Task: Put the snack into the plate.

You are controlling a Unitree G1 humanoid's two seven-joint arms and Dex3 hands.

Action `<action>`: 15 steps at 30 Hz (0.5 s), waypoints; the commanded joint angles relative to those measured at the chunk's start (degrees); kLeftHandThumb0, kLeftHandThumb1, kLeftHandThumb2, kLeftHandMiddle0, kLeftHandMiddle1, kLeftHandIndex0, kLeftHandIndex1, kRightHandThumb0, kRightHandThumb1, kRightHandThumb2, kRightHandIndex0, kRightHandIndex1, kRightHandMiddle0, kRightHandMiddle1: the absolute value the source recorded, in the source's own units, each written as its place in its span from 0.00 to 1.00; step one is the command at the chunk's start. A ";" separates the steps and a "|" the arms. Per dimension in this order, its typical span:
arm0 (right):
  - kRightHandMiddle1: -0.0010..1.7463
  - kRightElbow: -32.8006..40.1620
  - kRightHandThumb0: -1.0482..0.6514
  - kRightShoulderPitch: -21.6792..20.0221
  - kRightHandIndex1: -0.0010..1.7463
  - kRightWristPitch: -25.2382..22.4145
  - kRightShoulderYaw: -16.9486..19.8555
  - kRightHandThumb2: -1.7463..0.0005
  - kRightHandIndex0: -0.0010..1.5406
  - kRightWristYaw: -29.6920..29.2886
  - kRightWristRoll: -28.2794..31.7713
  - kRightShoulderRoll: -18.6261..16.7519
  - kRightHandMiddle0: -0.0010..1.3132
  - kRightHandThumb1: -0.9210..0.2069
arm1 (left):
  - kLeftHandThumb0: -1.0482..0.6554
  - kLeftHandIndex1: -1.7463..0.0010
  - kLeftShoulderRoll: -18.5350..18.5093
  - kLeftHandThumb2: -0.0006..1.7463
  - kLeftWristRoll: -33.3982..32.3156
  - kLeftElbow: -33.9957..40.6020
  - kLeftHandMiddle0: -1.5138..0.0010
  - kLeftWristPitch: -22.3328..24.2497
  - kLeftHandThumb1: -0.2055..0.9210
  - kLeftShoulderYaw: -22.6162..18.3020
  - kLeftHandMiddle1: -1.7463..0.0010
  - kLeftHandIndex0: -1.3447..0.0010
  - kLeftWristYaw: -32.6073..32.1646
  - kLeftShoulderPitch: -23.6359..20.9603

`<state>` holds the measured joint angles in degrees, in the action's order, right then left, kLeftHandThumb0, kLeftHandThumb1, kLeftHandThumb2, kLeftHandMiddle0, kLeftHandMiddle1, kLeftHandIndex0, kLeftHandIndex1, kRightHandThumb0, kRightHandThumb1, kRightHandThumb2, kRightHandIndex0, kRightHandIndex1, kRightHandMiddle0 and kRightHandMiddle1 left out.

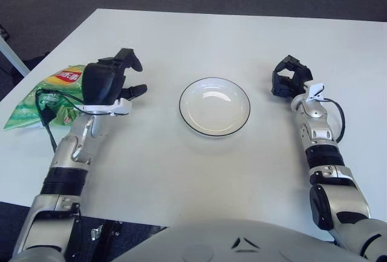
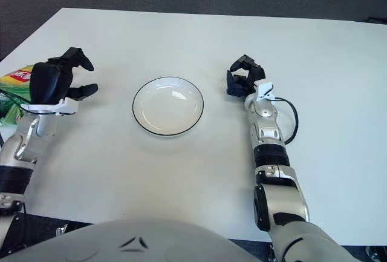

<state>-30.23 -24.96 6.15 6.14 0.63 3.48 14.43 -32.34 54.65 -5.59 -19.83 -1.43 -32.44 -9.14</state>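
Spanning both views, the white rectangular counter [image 1: 199, 38] carries a green crinkled snack bag [image 1: 42, 95] at its left edge, well apart from the empty white round black-rimmed plate [image 1: 214, 106]. The left robot hand [image 1: 118, 80] hovers beside the bag, fingers spread wide and holding nothing; judging by this, grasping comes next. The right robot hand [image 1: 290, 77] shows right of the plate, curled and empty.

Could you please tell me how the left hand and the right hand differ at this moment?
The left hand hangs over the green snack bag at the table's left edge; the right hand shows right of the plate, near nothing. The left's fingers are spread; the right's are curled. Both hold nothing.
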 commanded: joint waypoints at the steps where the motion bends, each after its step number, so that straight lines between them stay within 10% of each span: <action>1: 1.00 -2.76 0.33 4.15 1.00 -3.58 -1.11 0.25 0.84 1.05 -1.31 -0.71 0.47 0.53 | 0.38 0.00 -3.75 0.54 6.63 1.15 0.67 4.42 0.72 0.18 0.01 0.71 -3.13 1.44; 15: 1.00 -3.01 0.33 4.35 1.00 -3.43 -1.08 0.25 0.84 1.02 -1.31 -0.53 0.46 0.53 | 0.06 0.18 -9.05 0.36 12.06 1.76 0.86 12.59 0.98 1.63 0.30 0.83 -3.65 2.46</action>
<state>-30.23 -24.60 6.16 6.10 0.68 3.48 14.72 -40.64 66.12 -5.00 -8.99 -0.28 -36.52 -7.51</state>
